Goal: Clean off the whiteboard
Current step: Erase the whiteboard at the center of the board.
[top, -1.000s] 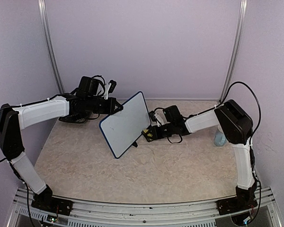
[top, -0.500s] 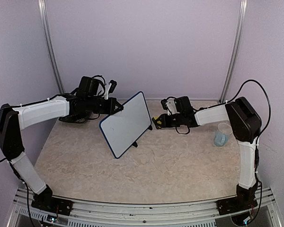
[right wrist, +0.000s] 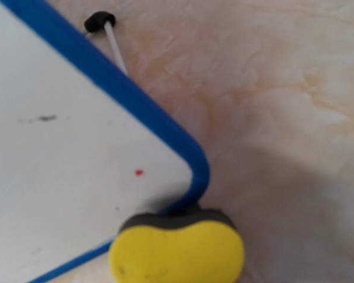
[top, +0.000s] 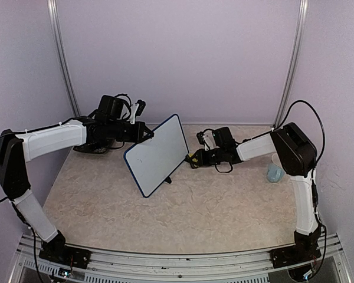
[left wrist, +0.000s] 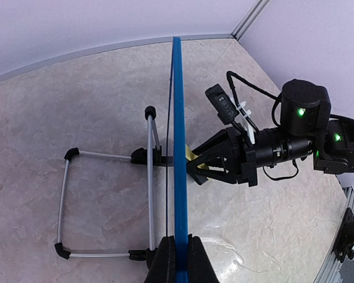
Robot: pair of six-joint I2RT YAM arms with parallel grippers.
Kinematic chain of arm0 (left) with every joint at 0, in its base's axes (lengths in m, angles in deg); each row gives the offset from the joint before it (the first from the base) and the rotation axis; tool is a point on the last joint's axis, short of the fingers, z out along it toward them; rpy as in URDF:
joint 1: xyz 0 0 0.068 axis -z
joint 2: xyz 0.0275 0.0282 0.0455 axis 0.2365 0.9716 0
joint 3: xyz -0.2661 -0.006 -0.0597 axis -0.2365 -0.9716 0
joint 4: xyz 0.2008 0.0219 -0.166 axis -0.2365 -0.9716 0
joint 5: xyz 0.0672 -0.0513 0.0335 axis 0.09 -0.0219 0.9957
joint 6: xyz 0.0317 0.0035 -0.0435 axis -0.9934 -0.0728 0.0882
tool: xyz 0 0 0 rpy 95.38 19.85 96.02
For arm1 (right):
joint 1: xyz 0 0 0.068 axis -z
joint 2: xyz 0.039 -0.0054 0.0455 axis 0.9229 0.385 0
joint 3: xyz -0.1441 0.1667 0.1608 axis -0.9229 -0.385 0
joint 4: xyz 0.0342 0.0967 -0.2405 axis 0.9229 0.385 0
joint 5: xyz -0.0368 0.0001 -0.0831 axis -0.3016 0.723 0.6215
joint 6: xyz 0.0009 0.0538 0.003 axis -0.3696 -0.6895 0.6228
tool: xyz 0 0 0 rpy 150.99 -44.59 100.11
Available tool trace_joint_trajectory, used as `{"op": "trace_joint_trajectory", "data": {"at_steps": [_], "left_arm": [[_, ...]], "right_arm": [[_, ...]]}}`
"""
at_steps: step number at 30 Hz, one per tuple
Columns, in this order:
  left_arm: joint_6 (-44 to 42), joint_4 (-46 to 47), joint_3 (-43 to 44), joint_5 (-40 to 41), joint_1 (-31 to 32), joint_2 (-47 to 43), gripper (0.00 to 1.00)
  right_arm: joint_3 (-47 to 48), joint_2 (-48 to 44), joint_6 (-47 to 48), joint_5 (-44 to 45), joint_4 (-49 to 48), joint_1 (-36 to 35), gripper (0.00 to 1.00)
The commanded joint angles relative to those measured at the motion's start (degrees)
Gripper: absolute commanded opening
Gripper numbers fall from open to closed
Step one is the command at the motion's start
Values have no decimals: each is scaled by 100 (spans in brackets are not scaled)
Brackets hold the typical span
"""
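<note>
Fingers (left wrist: pixel 165 263) of the left gripper (left wrist: pixel 178 250) are clenched on the upper edge of the small rectangular whiteboard (top: pixel 157 155), a glossy white face in a thin dark-blue rounded frame, pinching that frame between them. The whiteboard stands tilted near the middle of the beige marbled table (top: pixel 183 212), leaning back on a thin grey wire stand (left wrist: pixel 106 203) with black-capped feet, its white face turned toward the near right of the table. The right gripper (left wrist: pixel 196 167) reaches in low from the right, its jaws closed around a yellow sponge (right wrist: pixel 178 254) with a dark grey backing layer. The right wrist view shows the sponge's grey layer sitting right at the rounded corner of the blue frame; whether it presses on the frame cannot be told. On the white face near that corner are a tiny red dot (right wrist: pixel 139 173) and, further in, a faint dark smudge (right wrist: pixel 46 118). A pale blue translucent cup (top: pixel 275 171) stands upright on the table at the far right, beside the right arm and well apart from the whiteboard.
</note>
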Motion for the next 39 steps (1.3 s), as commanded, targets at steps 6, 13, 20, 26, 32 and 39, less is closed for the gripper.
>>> {"op": "trace_joint_trajectory", "data": {"at_steps": [6, 13, 20, 26, 32, 39], "left_arm": [[-26, -610, -82, -469, 154, 142, 0], [-23, -612, -80, -470, 150, 116, 0], [-27, -606, -90, -470, 161, 113, 0], [-25, -608, -86, -481, 154, 136, 0], [-25, -606, -92, -479, 155, 134, 0], [-15, -606, -82, -498, 159, 137, 0]], "right_arm": [[-279, -242, -447, 283, -483, -34, 0], [-204, -415, -444, 271, -523, 61, 0], [6, -187, -546, 64, -547, 29, 0], [189, -106, -548, 76, -494, 17, 0], [598, 197, -528, -130, -233, -18, 0], [536, 488, -541, -253, -242, -227, 0]]}}
